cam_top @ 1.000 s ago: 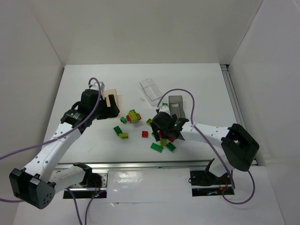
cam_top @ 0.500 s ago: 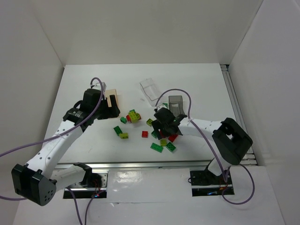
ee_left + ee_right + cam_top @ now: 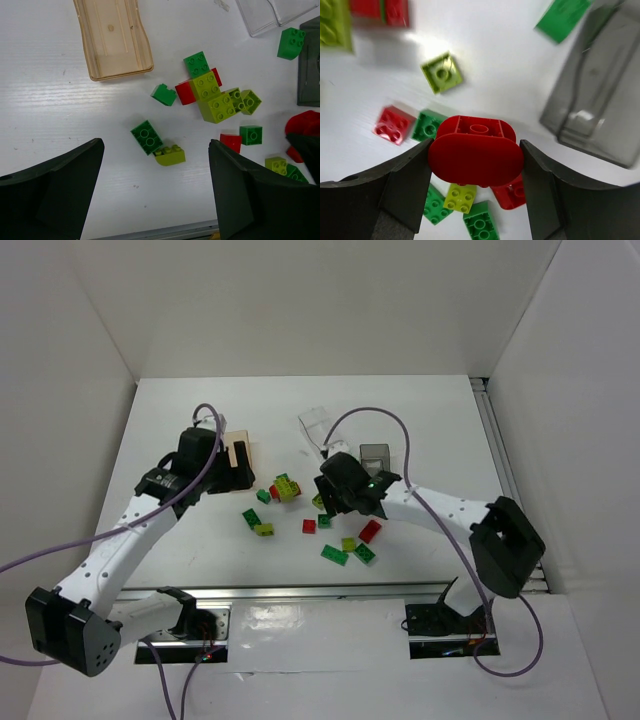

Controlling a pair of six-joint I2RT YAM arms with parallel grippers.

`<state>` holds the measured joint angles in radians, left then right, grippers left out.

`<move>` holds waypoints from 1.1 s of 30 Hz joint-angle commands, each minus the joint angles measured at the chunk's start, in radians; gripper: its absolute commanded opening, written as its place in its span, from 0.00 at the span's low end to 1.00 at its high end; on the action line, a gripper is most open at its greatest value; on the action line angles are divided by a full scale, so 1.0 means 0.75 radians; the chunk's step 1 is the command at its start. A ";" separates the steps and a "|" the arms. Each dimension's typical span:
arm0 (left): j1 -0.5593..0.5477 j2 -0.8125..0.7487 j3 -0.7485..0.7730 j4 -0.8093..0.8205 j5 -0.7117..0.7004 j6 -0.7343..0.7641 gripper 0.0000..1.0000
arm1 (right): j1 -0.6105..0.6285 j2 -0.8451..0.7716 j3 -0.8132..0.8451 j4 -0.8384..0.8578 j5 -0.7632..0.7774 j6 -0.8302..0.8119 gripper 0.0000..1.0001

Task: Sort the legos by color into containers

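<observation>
My right gripper [image 3: 476,165] is shut on the rounded red lego [image 3: 476,155] and holds it above the table, left of the smoky grey bin [image 3: 592,110]. Below it lie red [image 3: 393,125], green [image 3: 481,227] and yellow-green legos [image 3: 460,196]. In the top view the right gripper [image 3: 335,490] is near the grey bin [image 3: 376,458] and the clear bin [image 3: 320,428]. My left gripper [image 3: 155,200] is open and empty above a green lego [image 3: 146,136] and a yellow-green lego [image 3: 170,155]. The amber bin [image 3: 112,37] is empty.
A stuck-together cluster of yellow-green, red and green legos [image 3: 212,95] lies mid-table. A loose green lego [image 3: 291,42] sits beside the grey bin. More loose legos [image 3: 334,555] lie near the table's front metal rail [image 3: 330,592]. White walls enclose the table.
My right gripper has risen from the lego pile with the rounded red lego and moved back and left, toward the bins. The left arm has barely moved.
</observation>
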<state>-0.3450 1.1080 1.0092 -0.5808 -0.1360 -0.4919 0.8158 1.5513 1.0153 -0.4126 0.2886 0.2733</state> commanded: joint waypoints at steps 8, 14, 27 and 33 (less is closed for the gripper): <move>-0.018 -0.015 0.096 -0.050 -0.076 0.024 0.93 | -0.310 -0.179 0.135 -0.027 0.243 0.151 0.55; -0.019 0.010 0.096 -0.050 -0.062 0.024 0.93 | -0.488 -0.003 0.223 0.008 0.208 0.167 0.57; -0.019 0.022 0.121 -0.062 -0.003 0.012 0.94 | -0.505 0.151 0.280 0.112 0.131 0.182 0.70; -0.019 0.034 0.121 -0.062 -0.003 0.012 0.94 | -0.476 0.059 0.268 0.082 0.145 0.153 0.97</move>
<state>-0.3553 1.1248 1.0588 -0.6277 -0.1505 -0.4942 0.4408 1.6604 1.1793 -0.3908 0.3817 0.3954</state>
